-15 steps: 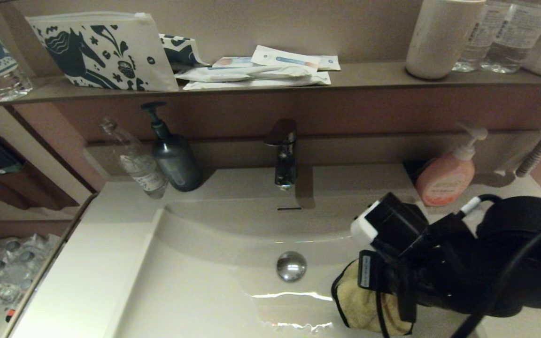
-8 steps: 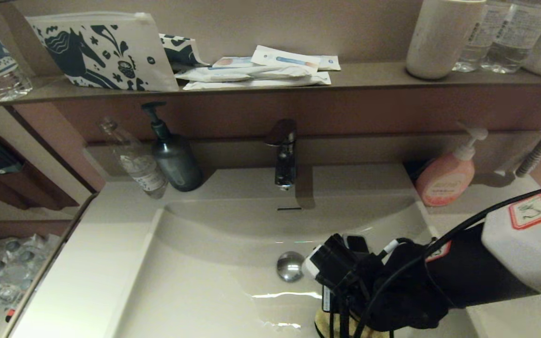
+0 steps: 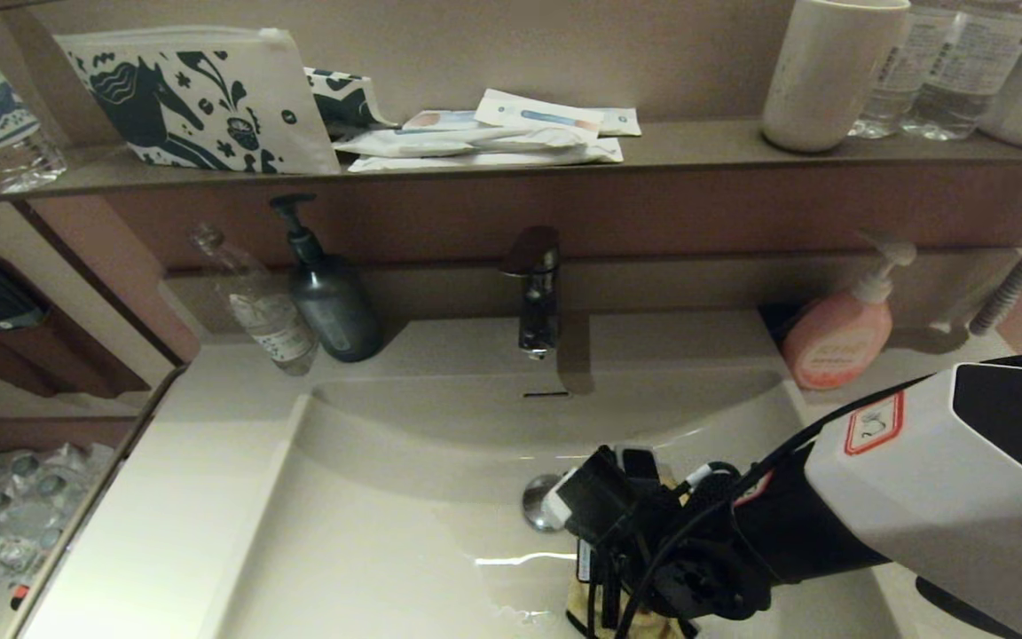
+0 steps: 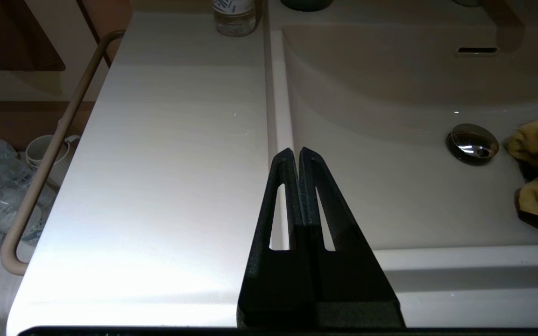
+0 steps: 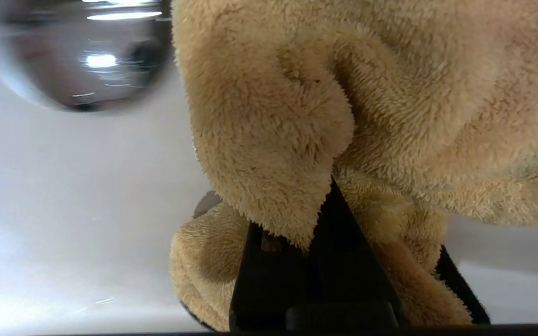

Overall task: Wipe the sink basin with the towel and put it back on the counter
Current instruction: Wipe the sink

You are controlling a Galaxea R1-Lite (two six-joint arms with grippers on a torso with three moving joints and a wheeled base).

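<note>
The off-white sink basin (image 3: 387,532) has a chrome drain plug (image 3: 539,502) and an overflow slot (image 3: 546,394). My right gripper (image 3: 626,590) reaches down into the basin just right of the plug, shut on the mustard-yellow towel (image 3: 584,603). In the right wrist view the fluffy towel (image 5: 390,93) bunches over the gripper (image 5: 315,219), hides its fingertips and lies against the basin floor beside the plug (image 5: 82,51). My left gripper (image 4: 295,151) hangs shut and empty above the basin's left rim and the counter (image 4: 166,163). From there the towel (image 4: 537,140) shows right of the plug (image 4: 472,143).
A faucet (image 3: 536,293) stands behind the basin. A dark pump bottle (image 3: 329,302) and a clear bottle (image 3: 263,311) sit at the back left, a pink soap bottle (image 3: 839,337) at the back right. A shelf (image 3: 653,142) above holds pouches and cups. A rail (image 4: 54,149) edges the counter's left.
My right arm has swung left and lower into the basin, dragging the towel from the basin's right side to just beside the drain plug. The left gripper shows no earlier view.
</note>
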